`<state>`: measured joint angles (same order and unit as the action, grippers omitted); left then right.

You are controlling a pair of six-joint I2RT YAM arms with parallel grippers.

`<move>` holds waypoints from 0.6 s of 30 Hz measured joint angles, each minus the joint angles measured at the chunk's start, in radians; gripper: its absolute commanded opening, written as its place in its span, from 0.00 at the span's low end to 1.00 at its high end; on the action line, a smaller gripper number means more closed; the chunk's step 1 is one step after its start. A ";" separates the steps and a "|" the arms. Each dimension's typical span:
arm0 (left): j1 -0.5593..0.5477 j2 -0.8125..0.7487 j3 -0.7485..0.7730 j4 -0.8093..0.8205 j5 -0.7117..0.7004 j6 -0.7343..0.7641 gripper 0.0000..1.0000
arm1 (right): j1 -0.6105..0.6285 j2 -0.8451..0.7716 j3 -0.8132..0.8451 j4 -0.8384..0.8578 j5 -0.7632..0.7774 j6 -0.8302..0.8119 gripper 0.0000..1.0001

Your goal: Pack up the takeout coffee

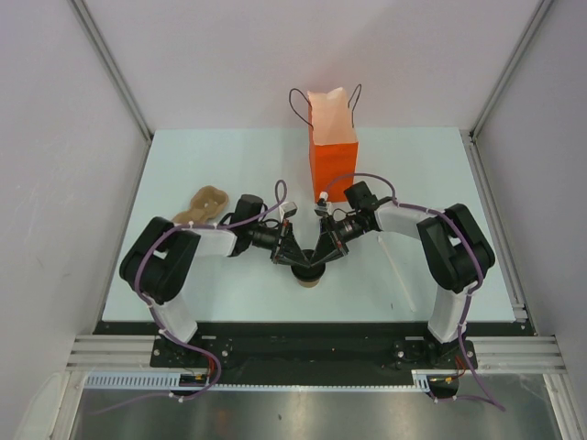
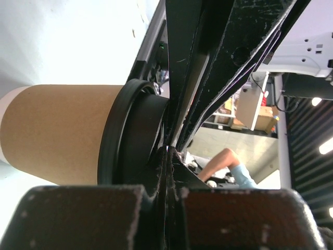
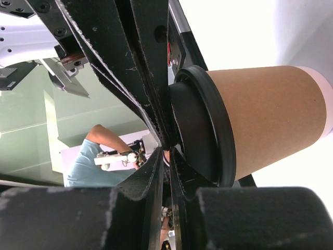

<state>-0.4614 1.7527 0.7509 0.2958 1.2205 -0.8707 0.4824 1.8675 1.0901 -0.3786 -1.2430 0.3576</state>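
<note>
Coffee cup (image 1: 309,279) stands on the white table (image 1: 202,174), near the front edge, well before the orange bag (image 1: 333,151). From above both grippers hide it almost fully. Its long axis is upright, black lid (image 2: 130,140) upward. Left gripper (image 1: 297,260) is closed at the lid; right gripper (image 1: 319,259) is there too, gripping or not I cannot tell

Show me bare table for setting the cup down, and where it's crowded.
Bare: table back-left, between the tan cardboard piece and orange bag; also right of the bag, behind the right arm. Crowded: front centre, where the left gripper and right gripper meet over the cup.
</note>
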 measured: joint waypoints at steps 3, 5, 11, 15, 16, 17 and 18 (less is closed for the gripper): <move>0.000 -0.020 -0.005 -0.015 -0.027 0.019 0.00 | 0.000 -0.002 -0.002 0.005 0.002 -0.005 0.15; -0.001 -0.031 -0.005 -0.028 -0.039 0.038 0.00 | 0.001 -0.003 -0.004 0.013 0.001 -0.010 0.17; -0.015 -0.068 -0.005 -0.037 -0.076 0.079 0.00 | 0.016 -0.045 -0.026 0.056 0.033 -0.014 0.18; -0.030 -0.105 -0.005 -0.039 -0.117 0.087 0.00 | 0.018 -0.089 -0.052 0.088 0.051 0.024 0.19; -0.031 -0.116 -0.005 -0.040 -0.120 0.086 0.00 | 0.019 -0.100 -0.056 0.095 0.051 0.034 0.20; -0.032 -0.129 -0.005 -0.041 -0.120 0.086 0.00 | 0.020 -0.115 -0.060 0.104 0.051 0.044 0.20; -0.032 -0.149 -0.005 -0.047 -0.121 0.086 0.00 | 0.021 -0.130 -0.061 0.110 0.050 0.055 0.20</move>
<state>-0.4931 1.6039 0.7460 0.2485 1.1000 -0.7845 0.5034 1.7374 1.0286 -0.2687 -1.1931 0.4122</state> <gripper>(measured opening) 0.003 0.195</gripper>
